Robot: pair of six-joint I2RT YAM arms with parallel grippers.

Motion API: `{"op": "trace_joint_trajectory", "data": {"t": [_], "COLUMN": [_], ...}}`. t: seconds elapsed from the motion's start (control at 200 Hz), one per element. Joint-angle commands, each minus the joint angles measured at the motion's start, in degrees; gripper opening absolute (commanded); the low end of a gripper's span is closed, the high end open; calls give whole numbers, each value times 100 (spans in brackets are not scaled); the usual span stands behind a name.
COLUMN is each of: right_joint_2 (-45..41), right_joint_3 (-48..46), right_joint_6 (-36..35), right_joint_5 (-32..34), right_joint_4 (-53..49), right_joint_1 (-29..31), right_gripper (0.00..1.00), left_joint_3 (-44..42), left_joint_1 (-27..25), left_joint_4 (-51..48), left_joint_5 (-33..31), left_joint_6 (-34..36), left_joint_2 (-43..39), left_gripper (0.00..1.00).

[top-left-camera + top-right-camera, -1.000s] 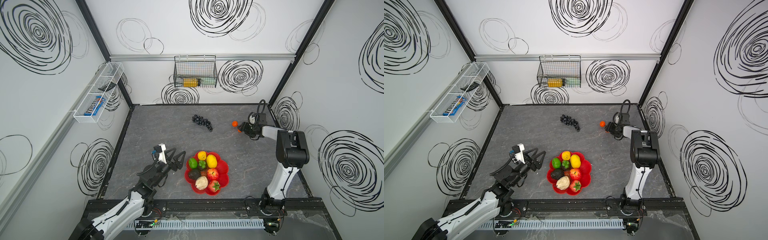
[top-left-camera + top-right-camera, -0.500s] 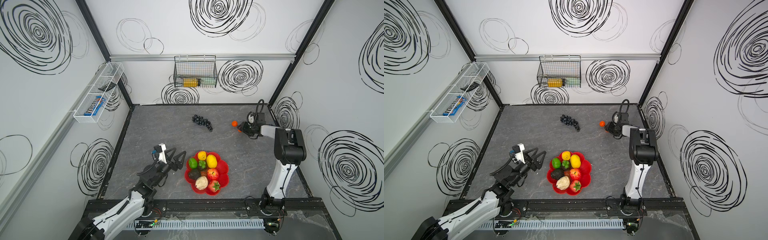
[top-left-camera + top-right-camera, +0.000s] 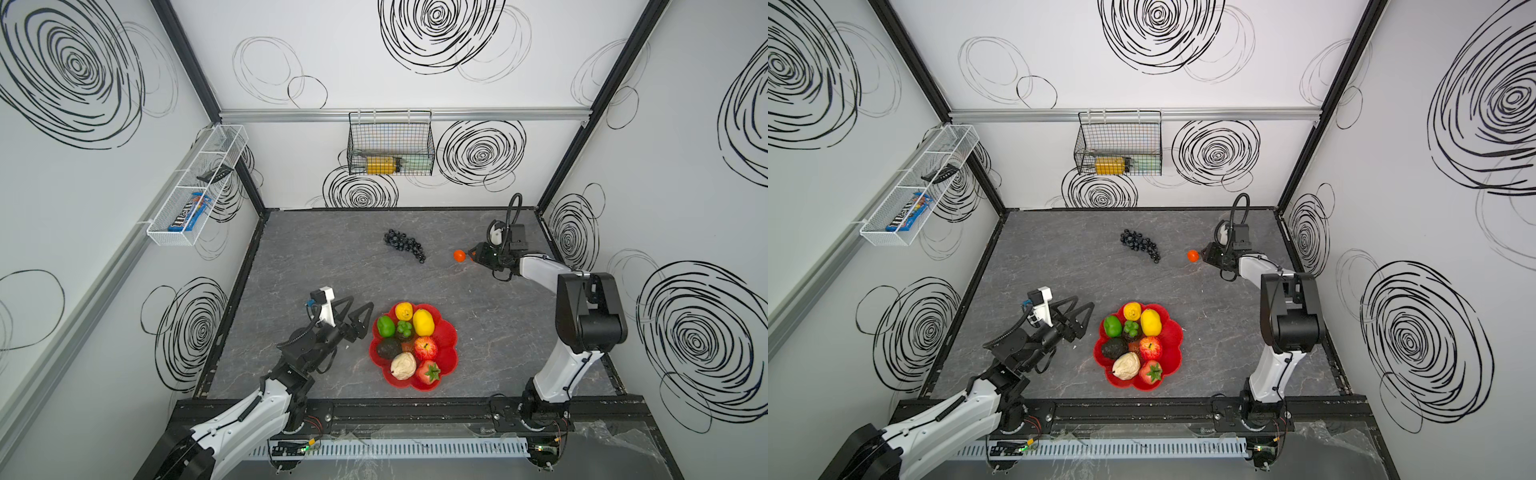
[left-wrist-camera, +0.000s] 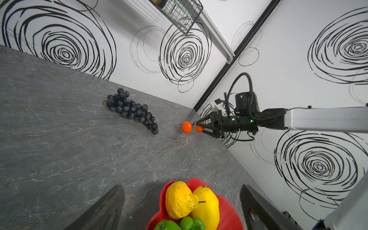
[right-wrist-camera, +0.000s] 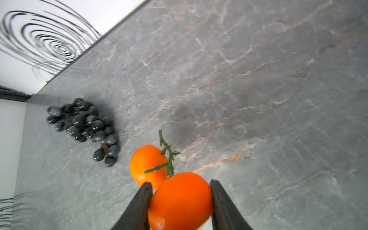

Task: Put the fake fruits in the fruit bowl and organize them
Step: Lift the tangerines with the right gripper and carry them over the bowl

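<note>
The red scalloped fruit bowl [image 3: 446,338] [image 3: 1173,336] sits near the front middle and holds several fake fruits: lemons [image 4: 205,205], a green one, avocado, apple, a beige lumpy fruit and a strawberry. My left gripper [image 3: 361,301] [image 3: 1084,301] [image 4: 181,186] stands open and empty just left of the bowl. At the back right, my right gripper [image 3: 471,253] [image 3: 1204,254] [image 5: 180,182] is shut on one of two stem-joined oranges [image 5: 180,201]. The other orange [image 5: 146,163] [image 3: 459,255] sticks out past the fingertips. Black grapes [image 3: 405,246] [image 3: 1140,245] [image 4: 131,110] lie on the table left of the oranges.
A black wire basket [image 3: 390,143] with a yellow container hangs on the back wall. A white mesh basket [image 3: 195,187] with a blue candy packet hangs on the left wall. The right gripper works close to the back right corner post [image 3: 540,208].
The right gripper's jaws have closed onto the orange, and the oranges have shifted slightly left and forward. The left arm has stayed put.
</note>
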Motion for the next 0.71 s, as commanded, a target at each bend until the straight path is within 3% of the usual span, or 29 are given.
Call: {"op": "trace_joint_trajectory", "data": {"t": [0.0,0.16,0.385,0.701], "right_joint_2": [-593,-1379,-2596,-3562], "right_joint_3": [-254,-571,-1162,-1758], "right_joint_6": [-206,-404,-812,-1058], "right_joint_5": [228,298,260,-568], "right_joint_4": [-151,-387,-492,-306], "right_joint_1": [348,857,1560,2258], "right_gripper": [45,45,45,44], "left_joint_3": [-111,47,868,1654], "left_joint_1": [58,46,51,-162], "left_joint_4": [541,450,-733,-1254], "left_joint_5": [187,375,717,1443], "left_joint_6": [-72,-68,-73,-145], "left_joint_2": [135,297,463,1097], "left_gripper": [95,95,93,86]}}
